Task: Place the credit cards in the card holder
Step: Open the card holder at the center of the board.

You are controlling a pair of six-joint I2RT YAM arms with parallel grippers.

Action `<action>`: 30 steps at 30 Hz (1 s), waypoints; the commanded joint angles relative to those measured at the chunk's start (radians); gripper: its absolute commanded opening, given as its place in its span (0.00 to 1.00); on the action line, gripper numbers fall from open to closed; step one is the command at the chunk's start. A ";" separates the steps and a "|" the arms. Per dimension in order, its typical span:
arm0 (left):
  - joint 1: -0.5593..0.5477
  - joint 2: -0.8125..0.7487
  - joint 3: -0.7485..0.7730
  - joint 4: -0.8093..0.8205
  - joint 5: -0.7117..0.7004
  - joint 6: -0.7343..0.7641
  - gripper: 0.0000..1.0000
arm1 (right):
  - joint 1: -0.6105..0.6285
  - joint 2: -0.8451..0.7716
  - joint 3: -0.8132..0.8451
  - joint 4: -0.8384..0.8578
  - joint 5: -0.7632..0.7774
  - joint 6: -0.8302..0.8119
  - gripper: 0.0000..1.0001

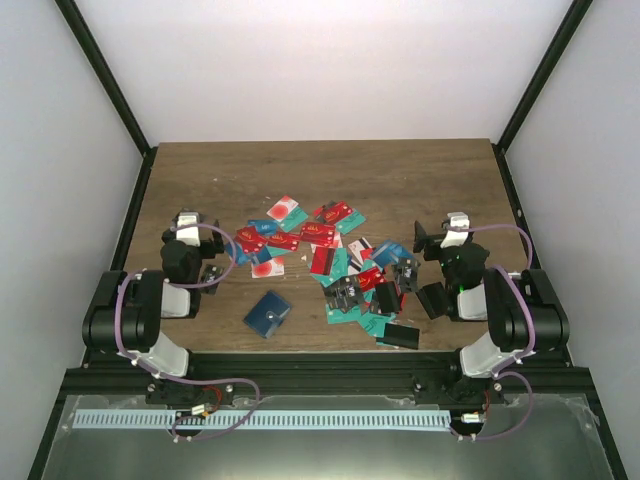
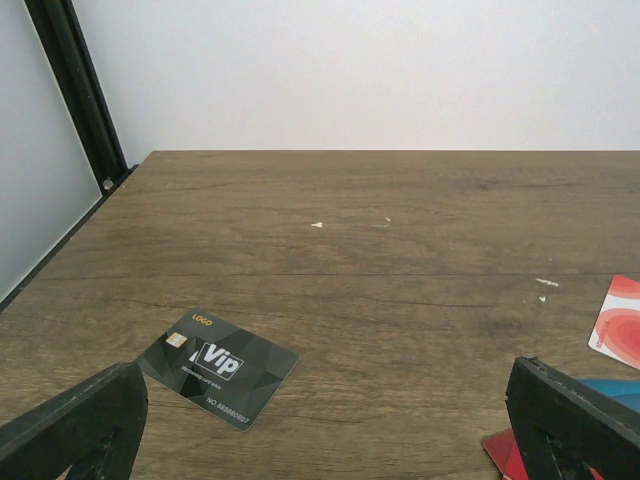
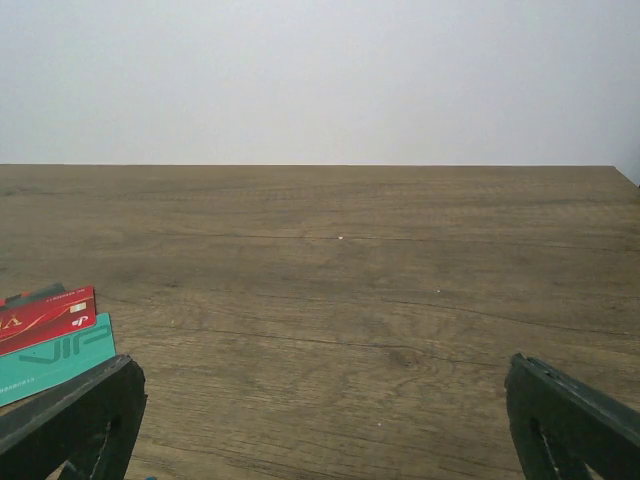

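Several credit cards (image 1: 335,262) in red, teal, blue, white-with-red and black lie scattered and overlapping across the middle of the wooden table. The dark navy card holder (image 1: 267,314) lies flat and closed near the front edge, left of the pile. My left gripper (image 1: 190,230) hovers above the table at the pile's left, open and holding nothing. In its wrist view a black "Vip" card (image 2: 218,365) lies ahead of the left gripper (image 2: 325,400). My right gripper (image 1: 448,234) sits open to the right of the pile. The right gripper (image 3: 322,400) has bare wood between its fingers, with red and teal cards (image 3: 50,340) at the left.
White walls close the table on three sides, with black frame posts (image 1: 105,70) at the back corners. A post (image 2: 80,95) stands at the far left in the left wrist view. A white-and-red card (image 2: 622,322) lies at that view's right edge.
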 commanded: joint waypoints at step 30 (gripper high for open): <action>-0.002 -0.326 0.631 -1.007 -0.110 -0.157 1.00 | 0.001 -0.182 0.581 -0.842 0.092 0.181 1.00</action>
